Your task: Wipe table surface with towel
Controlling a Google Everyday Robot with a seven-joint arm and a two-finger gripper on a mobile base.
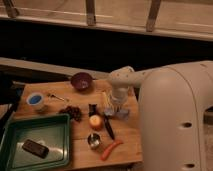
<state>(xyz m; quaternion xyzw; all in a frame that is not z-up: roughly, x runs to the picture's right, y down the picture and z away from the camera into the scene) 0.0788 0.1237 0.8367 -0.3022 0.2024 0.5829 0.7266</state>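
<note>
The hand (pixel 119 107), closed tight on the towel (pixel 123 114), holds it above the bench (pixel 128 134), likely to wipe the wood.

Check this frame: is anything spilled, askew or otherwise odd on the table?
Nothing looks spilled or broken. The end effector is shut on the towel, a little above the table surface beside the robot's body. It is hemmed in by yellow strips and a dark utensil, an awkward spot for wiping.

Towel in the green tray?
No, the towel is held over the table near its right edge, in the end effector, away from the tray.
</note>
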